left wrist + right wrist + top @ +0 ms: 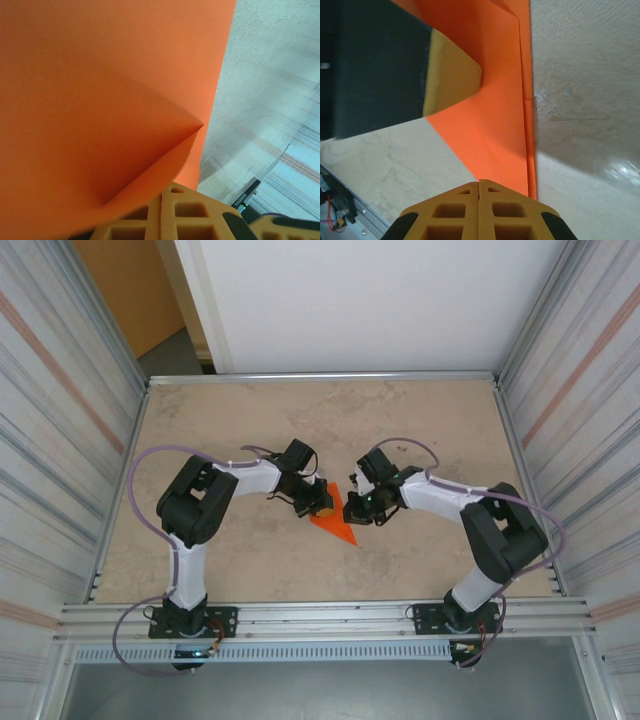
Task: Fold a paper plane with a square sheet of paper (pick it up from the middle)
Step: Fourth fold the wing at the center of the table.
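The square sheet of paper is folded into a narrow orange pointed shape with creased layers, the paper plane (338, 525), lying flat at the table's middle. My left gripper (322, 508) is shut, its tips down on the plane's upper left part. In the left wrist view the orange paper (100, 100) shows a raised crease just beyond the closed left gripper (162, 197). My right gripper (358, 510) is shut at the plane's right edge. The right wrist view has the right gripper (479, 184) touching the layered paper (490, 110), with a left fingertip (452, 75) resting further up.
The beige table (420, 430) has free room all round the paper. Corrugated walls (60, 390) close in both sides, and a metal rail (330, 618) runs along the near edge by the arm bases.
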